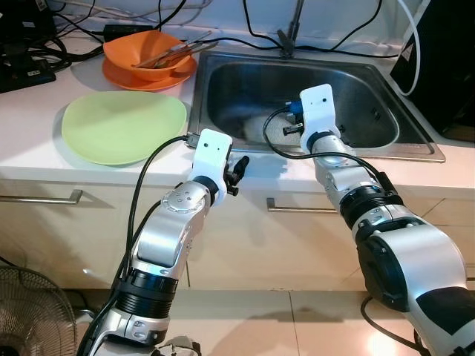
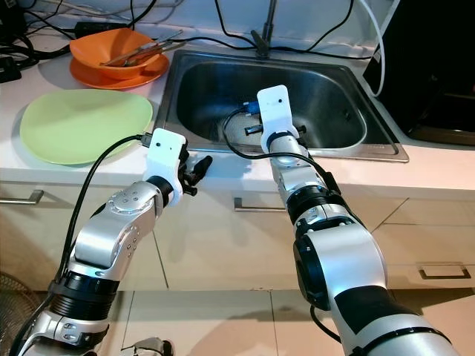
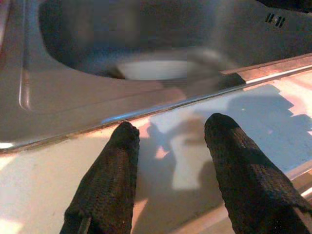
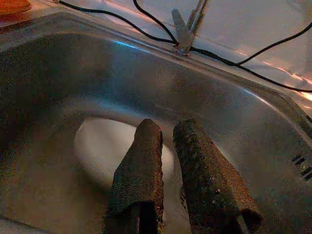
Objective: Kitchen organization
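Right wrist view: plate (image 4: pixel 105 146) beneath right pincer (image 4: pixel 161 130).

1. You face a white surface (image 1: pixel 44 167) holding a steel sink (image 1: pixel 415 144).
2. Below the sink you see cream cabinet drawers (image 1: pixel 252 237).
3. Beneath those, beige floor tiles (image 1: pixel 282 326).
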### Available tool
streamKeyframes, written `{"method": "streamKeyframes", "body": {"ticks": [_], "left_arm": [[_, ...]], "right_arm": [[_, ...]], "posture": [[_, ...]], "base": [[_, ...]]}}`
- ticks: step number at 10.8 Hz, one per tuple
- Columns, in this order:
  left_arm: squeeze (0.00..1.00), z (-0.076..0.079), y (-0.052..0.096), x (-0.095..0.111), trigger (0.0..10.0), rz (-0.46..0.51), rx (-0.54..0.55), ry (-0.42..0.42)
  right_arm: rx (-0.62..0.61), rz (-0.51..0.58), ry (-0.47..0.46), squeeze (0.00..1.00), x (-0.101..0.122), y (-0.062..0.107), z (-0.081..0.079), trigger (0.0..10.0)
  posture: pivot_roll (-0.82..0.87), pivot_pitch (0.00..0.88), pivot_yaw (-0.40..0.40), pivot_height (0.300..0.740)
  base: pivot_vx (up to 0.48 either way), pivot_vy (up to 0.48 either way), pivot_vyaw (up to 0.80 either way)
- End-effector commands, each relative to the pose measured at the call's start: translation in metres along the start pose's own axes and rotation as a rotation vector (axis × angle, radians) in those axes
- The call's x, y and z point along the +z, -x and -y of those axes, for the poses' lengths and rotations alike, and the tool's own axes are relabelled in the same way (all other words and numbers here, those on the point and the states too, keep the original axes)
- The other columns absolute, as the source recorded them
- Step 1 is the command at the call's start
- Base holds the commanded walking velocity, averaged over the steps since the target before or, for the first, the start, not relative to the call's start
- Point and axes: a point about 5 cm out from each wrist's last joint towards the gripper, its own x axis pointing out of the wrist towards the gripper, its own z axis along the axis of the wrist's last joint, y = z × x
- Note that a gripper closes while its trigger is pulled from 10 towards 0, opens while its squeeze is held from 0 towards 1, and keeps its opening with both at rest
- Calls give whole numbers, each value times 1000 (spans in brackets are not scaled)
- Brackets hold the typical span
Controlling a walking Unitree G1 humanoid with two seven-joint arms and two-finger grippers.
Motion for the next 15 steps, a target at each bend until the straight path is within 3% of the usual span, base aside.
{"method": "streamKeyframes", "body": {"ticks": [1, 2, 3, 5, 6, 8, 9, 11, 12, 13, 14, 15], "left_arm": [[0, 3, -1, -15, 10000, -67, -2, 5], [0, 2, -3, -13, 10000, -30, 13, 5], [0, -3, -4, -8, 10000, 25, 60, -46], [0, -8, -4, 0, 10000, 121, 96, -34], [0, -16, -2, 4, 10000, 203, 164, -61], [0, -24, 0, 4, 10000, 248, 216, -98], [0, -31, 5, 3, 10000, 282, 257, -138], [0, -39, 13, -1, 10000, 318, 290, -173], [0, -40, 16, 3, 10000, 321, 288, -290], [0, -44, 17, 8, 10000, 289, 326, -478], [741, -54, 18, 12, 10000, 242, 376, -653], [1000, -62, 19, 15, 10000, 211, 400, -711]], "right_arm": [[3, 18, -13, 0, 6, -1, 1, 10000], [15, 50, -73, 0, 12, -2, 0, 10000], [44, 95, -162, 0, 19, -2, -1, 10000], [70, 165, -264, 0, 27, -1, 1, 10000], [81, 243, -390, 0, 27, 5, 7, 10000], [108, 300, -449, 0, 15, 20, 7, 10000], [105, 317, -497, 0, 0, 38, 9, 10000], [118, 299, -515, 0, -18, 59, 6, 10000], [120, 254, -535, 0, -28, 64, 0, 10000], [117, 230, -566, 0, -29, 66, -6, 10000], [123, 221, -579, 0, -27, 66, -11, 10000], [128, 217, -596, 0, -25, 65, -14, 10000]], "posture": [[176, 42, -101, 740], [171, 38, -99, 740], [160, 33, -98, 740], [153, 28, -98, 740], [127, 18, -96, 740], [100, 10, -90, 740], [94, 5, -87, 740], [84, 0, -79, 740], [90, 0, -76, 740], [98, 6, -75, 740], [108, 13, -74, 740], [115, 19, -73, 740]], "base": [[0, 0, 0], [0, 0, 0], [0, 0, 0], [0, 0, 0], [0, 0, 0], [0, 0, 0], [0, 0, 0], [0, 0, 0], [0, 0, 0], [0, 0, 0], [0, 0, 0], [0, 0, 0]]}}
